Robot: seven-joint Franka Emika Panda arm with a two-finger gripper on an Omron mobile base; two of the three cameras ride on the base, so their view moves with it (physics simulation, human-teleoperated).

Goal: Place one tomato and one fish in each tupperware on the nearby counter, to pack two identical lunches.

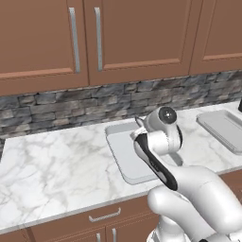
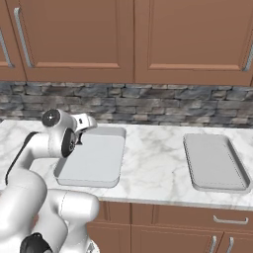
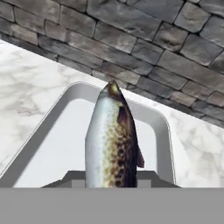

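Even, bright rendered light; soft shadows, sharp, no glare.

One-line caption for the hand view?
Gripper holds a silvery speckled fish over an empty tupperware on the marble counter.

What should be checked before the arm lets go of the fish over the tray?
1. Fish in the gripper: ok, it sticks out ahead of the hand camera, so it is held.
2. Fish above the near tray: ok, the tray's rim frames the fish on both sides.
3. Near tray free of other food: ok as far as visible; its floor looks bare.
4. Height above the tray floor: cannot tell.
5. Second tray ready for later: ok, it lies flat on the counter and looks bare.
6. Tomatoes located: cannot tell.
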